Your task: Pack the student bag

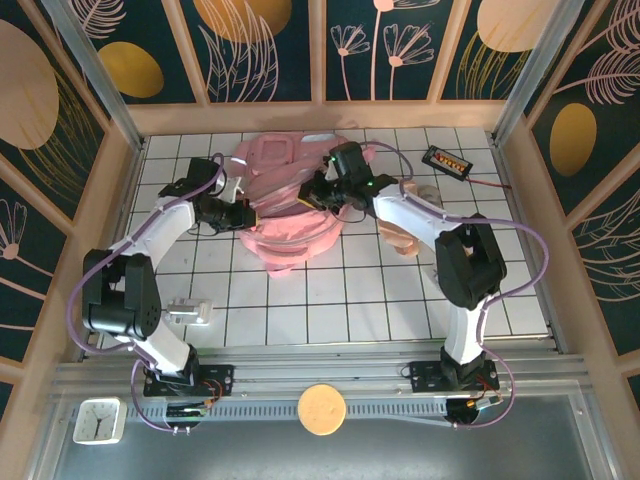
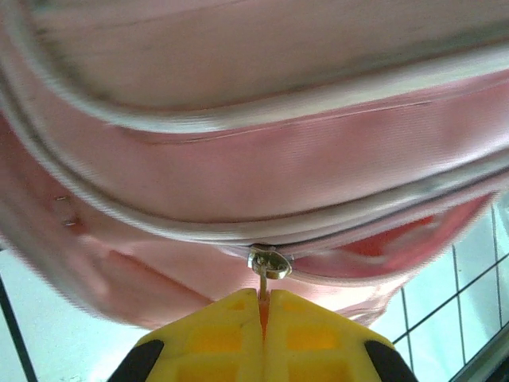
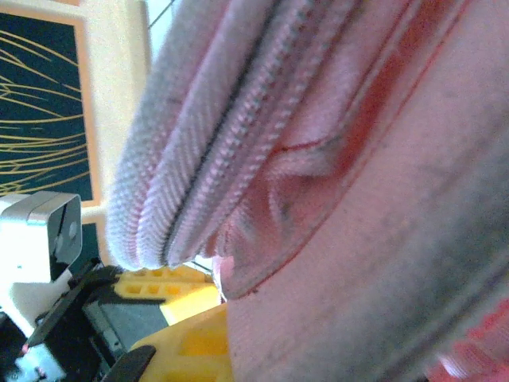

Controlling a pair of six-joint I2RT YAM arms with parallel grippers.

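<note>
Student bag (image 1: 290,215) lies on the far middle of the white tiled table (image 1: 330,300), soft pink, crumpled, straps toward the far wall.

Left gripper (image 1: 247,214) is at the bag's left side. In the left wrist view the left gripper (image 2: 262,310) has its yellow fingers (image 2: 223,338) pressed together with no gap, pinching the small metal zipper pull (image 2: 269,263). The pull sits on the zip line that curves along the bag (image 2: 254,159). To the right of the pull the zip gapes a little, showing a darker pink inside.

Right gripper (image 1: 314,194) is at the bag's upper middle, just right of the left gripper, and the two are near but apart. In the right wrist view a thick folded edge of the bag (image 3: 358,199) with zip teeth hangs close to the lens, and bag fabric lies against a yellow finger (image 3: 191,346). Cannot tell if this hand is clamped on the fabric or only touching it.

Other things:
- A black gadget with orange parts (image 1: 447,160) is in the far right corner of the table.
- A pinkish-beige pouch (image 1: 404,240) is just right of the bag, under the right arm.
- A small pale object (image 1: 190,312) is near left on the table.
- A white clock (image 1: 97,420) and a round tan disc (image 1: 321,409) are on the grey ledge in front.
</note>
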